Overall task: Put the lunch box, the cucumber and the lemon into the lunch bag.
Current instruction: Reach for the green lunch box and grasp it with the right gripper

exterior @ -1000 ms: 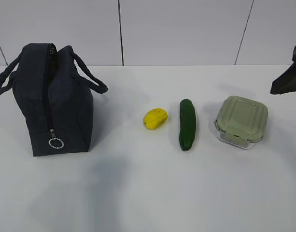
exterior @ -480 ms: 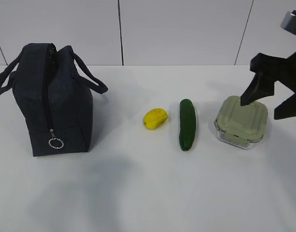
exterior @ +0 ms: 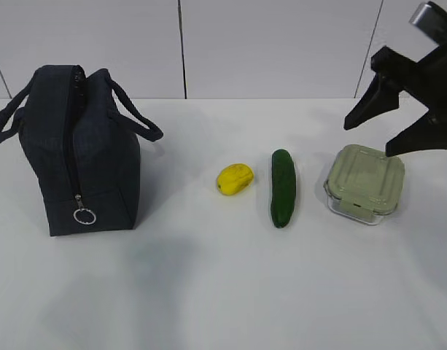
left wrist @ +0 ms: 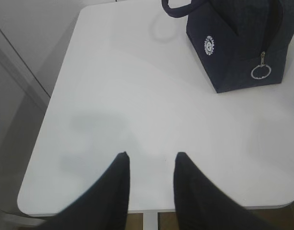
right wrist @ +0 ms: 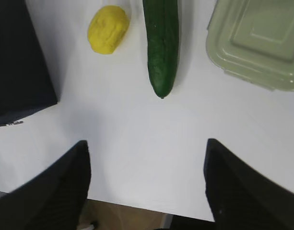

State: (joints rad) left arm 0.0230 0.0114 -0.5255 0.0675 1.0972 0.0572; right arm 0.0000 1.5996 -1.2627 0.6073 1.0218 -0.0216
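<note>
Clearly nearest, the right gripper [exterior: 376, 133] hangs wide open and empty just above the lunch box [exterior: 365, 182].

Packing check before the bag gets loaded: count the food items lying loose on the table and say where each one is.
2. The lemon lies right of the lunch bag; the cucumber lies between the lemon and the lunch box. Anything inside the lidded box cannot be seen.

Matte black arm with tapered, pointed black fingers [exterior: 369, 106].
</note>
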